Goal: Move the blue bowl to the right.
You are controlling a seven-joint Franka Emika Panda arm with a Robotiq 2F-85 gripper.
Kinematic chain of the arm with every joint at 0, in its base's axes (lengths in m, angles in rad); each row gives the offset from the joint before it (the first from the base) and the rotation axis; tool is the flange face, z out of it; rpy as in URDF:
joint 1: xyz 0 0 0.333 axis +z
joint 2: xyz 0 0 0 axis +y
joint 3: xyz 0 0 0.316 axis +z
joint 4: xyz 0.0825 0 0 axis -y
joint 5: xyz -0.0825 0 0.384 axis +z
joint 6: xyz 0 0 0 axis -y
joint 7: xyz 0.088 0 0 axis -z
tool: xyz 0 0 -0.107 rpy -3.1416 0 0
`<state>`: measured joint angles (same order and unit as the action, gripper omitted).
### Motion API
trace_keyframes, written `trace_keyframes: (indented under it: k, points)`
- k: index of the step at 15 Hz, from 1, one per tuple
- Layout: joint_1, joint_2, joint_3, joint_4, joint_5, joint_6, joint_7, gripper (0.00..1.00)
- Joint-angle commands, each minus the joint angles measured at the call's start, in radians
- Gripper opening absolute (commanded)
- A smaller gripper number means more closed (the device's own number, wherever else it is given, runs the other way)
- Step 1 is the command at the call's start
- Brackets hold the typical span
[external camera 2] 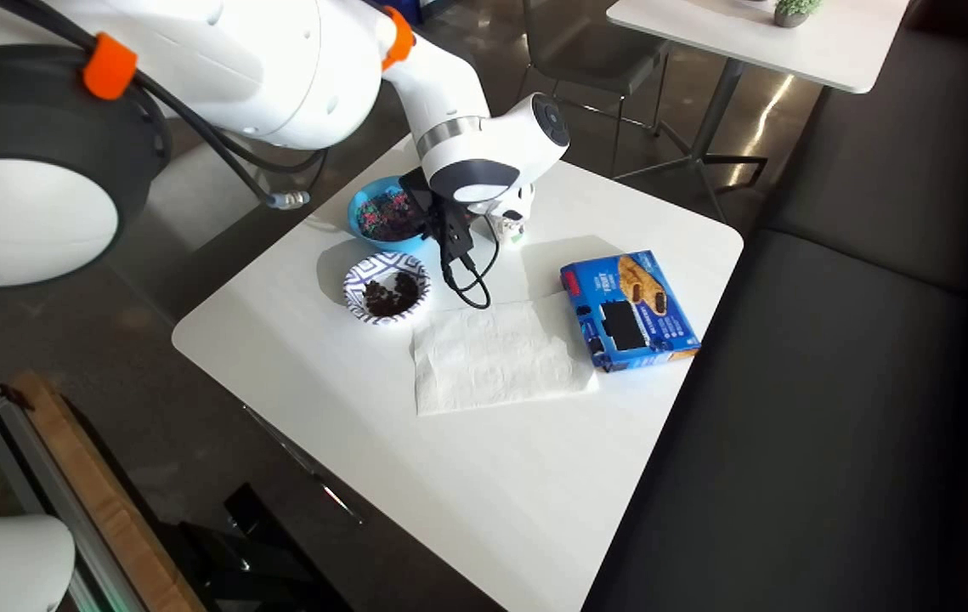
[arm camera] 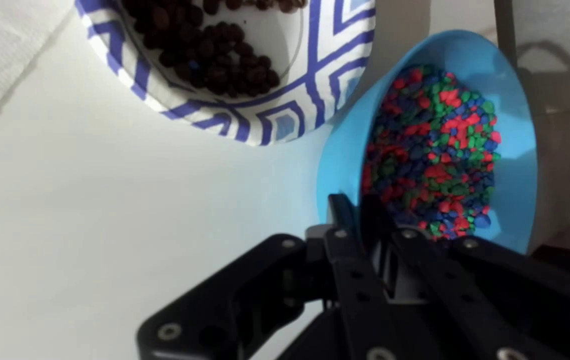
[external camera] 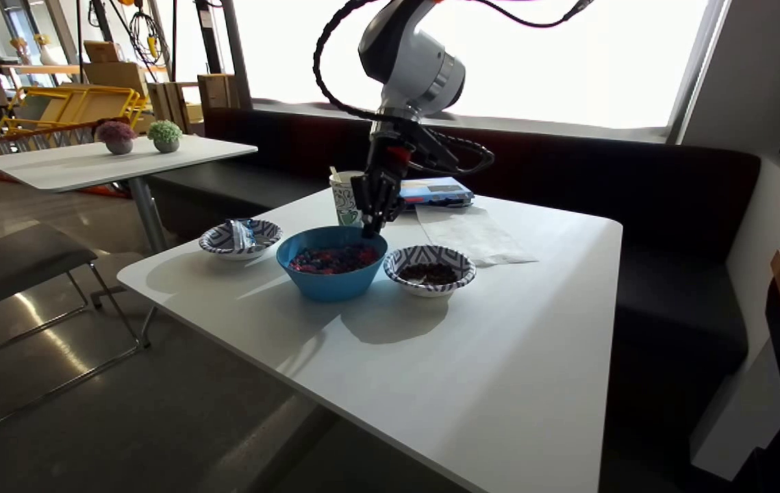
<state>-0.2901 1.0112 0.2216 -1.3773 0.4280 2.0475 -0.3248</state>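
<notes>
The blue bowl (external camera: 335, 284) is round, deep and plain. It holds many small red, green and blue bits. It appears to stand on the white table; I cannot tell if it is slightly raised. It also shows in an exterior view (external camera 2: 358, 217), partly behind the arm, and in the wrist view (arm camera: 512, 150). My gripper (arm camera: 358, 207) is shut on the bowl's rim, one finger inside and one outside. In an exterior view the gripper (external camera: 372, 226) points down at the bowl's far rim. In an exterior view (external camera 2: 437, 212) the fingertips are hidden.
A patterned paper bowl (external camera: 463, 266) with dark beans sits close beside the blue bowl. Another patterned bowl (external camera: 211, 239) holds a packet. A white cup (external camera: 346, 202) stands behind. A paper towel (external camera 2: 492, 361) and a flat blue box (external camera 2: 632, 310) lie on the table (external camera 2: 484, 476).
</notes>
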Motion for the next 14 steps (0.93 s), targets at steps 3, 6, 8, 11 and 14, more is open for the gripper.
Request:
trace_keyframes:
  k: [3, 6, 8, 11, 14]
  points:
    - [0.021, -0.017, -0.009, -0.044, 0.079, 0.060, 0.079, 0.03]
    - [0.026, -0.017, -0.008, -0.055, 0.095, 0.075, 0.104, 0.38]
    - [0.037, -0.025, -0.010, -0.072, 0.110, 0.115, 0.122, 0.51]
    - [0.059, -0.047, -0.016, -0.115, 0.114, 0.210, 0.152, 0.73]
    - [0.072, -0.080, -0.016, -0.174, 0.113, 0.322, 0.177, 0.57]
